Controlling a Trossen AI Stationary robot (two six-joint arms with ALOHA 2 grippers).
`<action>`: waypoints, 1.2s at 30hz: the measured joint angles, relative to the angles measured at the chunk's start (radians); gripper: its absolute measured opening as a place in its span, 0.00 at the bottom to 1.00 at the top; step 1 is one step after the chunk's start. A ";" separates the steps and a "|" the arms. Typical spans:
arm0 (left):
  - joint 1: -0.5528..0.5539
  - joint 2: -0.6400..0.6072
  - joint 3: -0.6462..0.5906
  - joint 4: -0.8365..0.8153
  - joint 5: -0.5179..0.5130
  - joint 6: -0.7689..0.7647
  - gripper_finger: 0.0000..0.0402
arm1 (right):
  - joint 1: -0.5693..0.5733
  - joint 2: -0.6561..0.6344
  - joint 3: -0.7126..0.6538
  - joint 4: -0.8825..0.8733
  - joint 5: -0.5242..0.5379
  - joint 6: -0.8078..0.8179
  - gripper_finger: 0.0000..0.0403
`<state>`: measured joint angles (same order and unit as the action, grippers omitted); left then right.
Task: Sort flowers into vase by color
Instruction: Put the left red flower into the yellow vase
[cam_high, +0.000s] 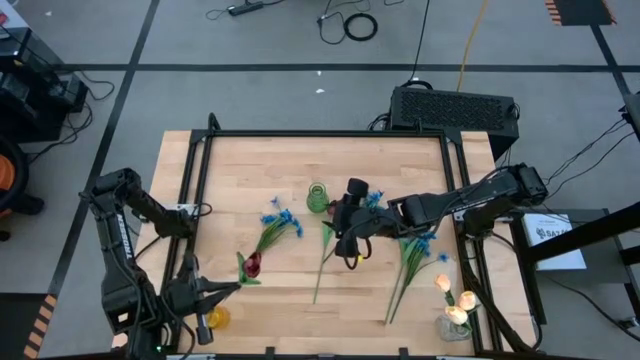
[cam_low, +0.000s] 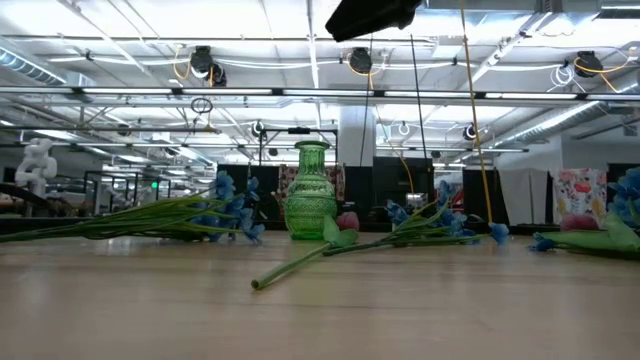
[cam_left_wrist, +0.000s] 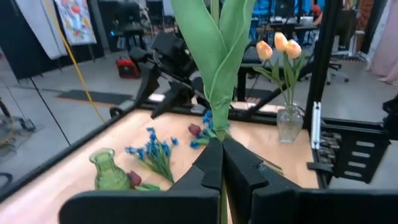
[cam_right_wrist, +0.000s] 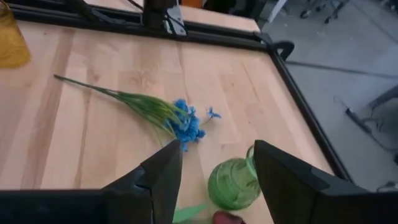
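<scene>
Pale wooden planks, smooth and bordered by a black frame (cam_high: 200, 170), carry the scattered flowers. Clenched on a thin green stem (cam_left_wrist: 217, 74), the left gripper (cam_left_wrist: 221, 163) holds it upright between its fingers; its red blossom is in sight. Just below the parted, empty fingers of the right gripper (cam_right_wrist: 214, 165) stands the ribbed green glass vase (cam_right_wrist: 233, 183), with a blue blossom spray (cam_right_wrist: 186, 124) lying just beyond. Risk, as I judge it: the wiry stem could twist in the pinch, or the narrow-necked vase could tip if nudged.
</scene>
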<state>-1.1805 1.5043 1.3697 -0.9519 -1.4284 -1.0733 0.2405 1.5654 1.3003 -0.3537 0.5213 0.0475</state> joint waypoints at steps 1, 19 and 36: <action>0.000 0.000 0.000 0.001 -0.017 0.009 0.02 | 0.000 0.000 0.000 0.011 0.000 -0.011 0.48; -0.077 -0.007 0.000 0.058 -0.058 0.008 0.02 | 0.010 0.000 0.000 0.019 -0.004 -0.034 0.48; -0.057 -0.007 0.000 0.033 -0.143 0.048 0.02 | 0.010 0.000 -0.001 0.037 -0.006 -0.036 0.48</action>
<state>-1.2371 1.4975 1.3697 -0.9185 -1.5719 -1.0251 0.2508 1.5654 1.2995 -0.3167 0.5152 0.0112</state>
